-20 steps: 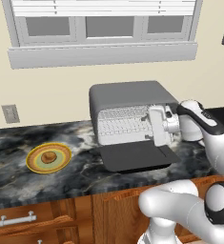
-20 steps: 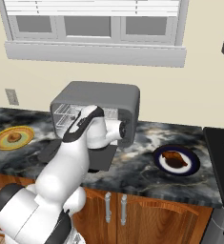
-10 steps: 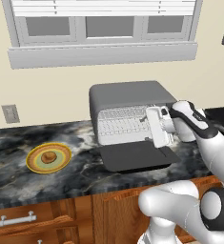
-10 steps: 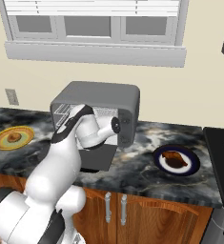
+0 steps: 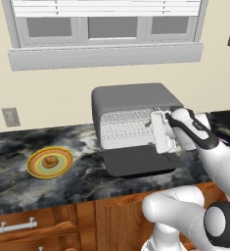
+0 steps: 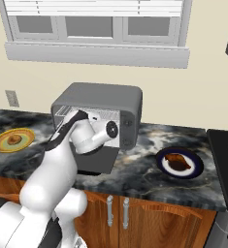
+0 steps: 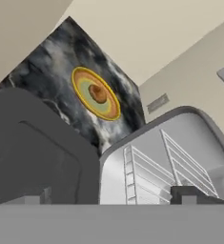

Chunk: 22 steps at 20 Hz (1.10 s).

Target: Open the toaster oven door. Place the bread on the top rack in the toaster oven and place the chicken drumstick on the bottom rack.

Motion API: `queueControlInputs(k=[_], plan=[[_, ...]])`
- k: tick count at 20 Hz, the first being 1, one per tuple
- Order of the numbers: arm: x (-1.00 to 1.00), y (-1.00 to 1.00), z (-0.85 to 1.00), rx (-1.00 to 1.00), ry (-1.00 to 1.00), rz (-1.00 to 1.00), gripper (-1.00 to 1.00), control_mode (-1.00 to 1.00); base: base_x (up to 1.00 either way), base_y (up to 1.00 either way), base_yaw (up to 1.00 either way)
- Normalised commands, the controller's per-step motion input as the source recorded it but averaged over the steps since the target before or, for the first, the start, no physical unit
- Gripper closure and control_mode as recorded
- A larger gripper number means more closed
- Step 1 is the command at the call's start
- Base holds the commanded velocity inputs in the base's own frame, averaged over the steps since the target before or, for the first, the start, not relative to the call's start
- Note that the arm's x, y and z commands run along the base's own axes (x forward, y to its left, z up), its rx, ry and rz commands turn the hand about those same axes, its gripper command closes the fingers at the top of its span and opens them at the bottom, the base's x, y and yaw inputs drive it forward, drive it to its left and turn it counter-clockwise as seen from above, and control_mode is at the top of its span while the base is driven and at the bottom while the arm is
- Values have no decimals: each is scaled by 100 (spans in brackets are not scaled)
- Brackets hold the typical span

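Note:
The dark grey toaster oven [image 5: 131, 98] stands at the middle of the counter. The toaster oven door [image 5: 138, 162] is folded down flat in front of it. Silver wire racks [image 5: 124, 128] show in the pale interior, with nothing on them. My gripper [image 5: 156, 131] hovers open and empty at the right side of the opening, above the door, and its fingertips [image 7: 188, 194] point toward the racks [image 7: 149, 174]. The tan bread [image 5: 49, 161] lies on a yellow plate [image 5: 35, 169] to the left. The chicken drumstick [image 6: 177, 161] lies on a dark blue plate [image 6: 195, 169] to the right.
A window sill [image 5: 106, 56] runs along the wall above the oven. A wall outlet [image 5: 10, 116] sits at the left. A black stovetop [image 6: 227, 160] borders the counter's right end. Wooden drawers and cabinet doors [image 6: 115, 213] are below the counter edge.
The wrist has turned and shifted slightly in front of the oven opening. The door stays down, and the bread and the drumstick have not moved.

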Motion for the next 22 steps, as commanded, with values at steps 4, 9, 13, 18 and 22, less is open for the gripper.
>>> queueControlInputs(k=[4, 9, 13, 18, 22], plan=[[4, 0, -12, 10, 11, -16, -100, -100, 0, 0, 0], [15, -2, -5, 13, 12, -7, -100, -100, 0, 0, 0], [17, -10, -3, 19, 11, -1, -100, -100, 0, 0, 0], [15, -8, 0, 24, 5, 0, -100, -100, 0, 0, 0], [8, -17, -1, 18, 0, 0, -100, -100, 0, 0, 0]])
